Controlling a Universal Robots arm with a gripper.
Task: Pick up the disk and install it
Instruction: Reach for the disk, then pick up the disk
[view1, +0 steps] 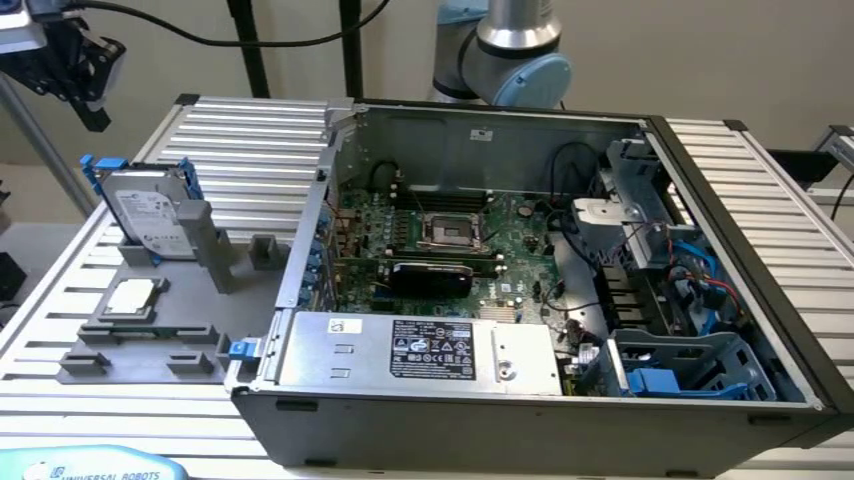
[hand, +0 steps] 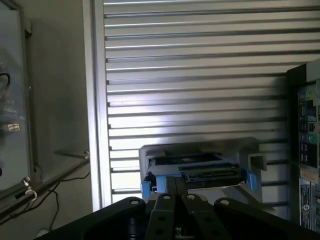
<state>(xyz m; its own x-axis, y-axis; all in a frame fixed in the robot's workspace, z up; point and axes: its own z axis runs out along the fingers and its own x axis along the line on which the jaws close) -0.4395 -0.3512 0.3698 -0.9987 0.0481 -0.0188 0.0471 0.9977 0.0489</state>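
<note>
The disk (view1: 144, 212) is a silver-grey drive with a white label in a blue carrier. It stands tilted on edge in a grey holder (view1: 200, 240) on the exterior view's left, outside the computer case. My black gripper (view1: 94, 112) hangs high above the disk, a little to the exterior view's left, well apart from it. In the wrist view the disk (hand: 195, 172) shows edge-on in its grey holder, just beyond my gripper (hand: 177, 186). The fingers are shut together with nothing between them.
An open computer case (view1: 747, 200) lies on the slatted aluminium table (view1: 254, 140), with a motherboard (view1: 441, 235), a grey power supply with a black label (view1: 427, 350) and a blue drive bay (view1: 687, 365). A small silver CPU chip (view1: 130, 297) rests on the grey fixture.
</note>
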